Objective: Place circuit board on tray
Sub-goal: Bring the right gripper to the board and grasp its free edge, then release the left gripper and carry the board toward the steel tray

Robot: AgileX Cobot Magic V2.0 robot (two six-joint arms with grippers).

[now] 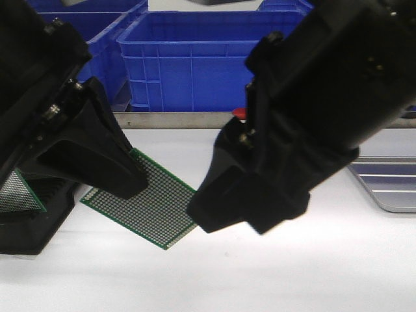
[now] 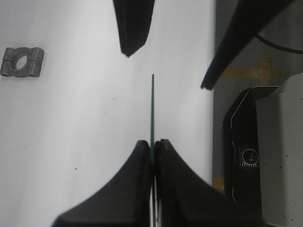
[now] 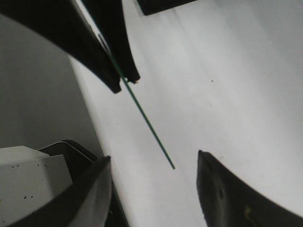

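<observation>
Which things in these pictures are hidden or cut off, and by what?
- Tray: front view, cut off by the right edge and hidden behind the right arm.
- Circuit board: both wrist views show only its thin edge.
- Right gripper: front view, one fingertip hides the board's right end.

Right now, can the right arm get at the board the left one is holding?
Probably yes. The right hand is open with the board edge-on between its fingers, nothing between them; the left hand grips the far corner.

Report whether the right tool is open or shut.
Open. The right tool has its fingers spread wide, the circuit board edge between them, untouched; the left tool grips it.
</observation>
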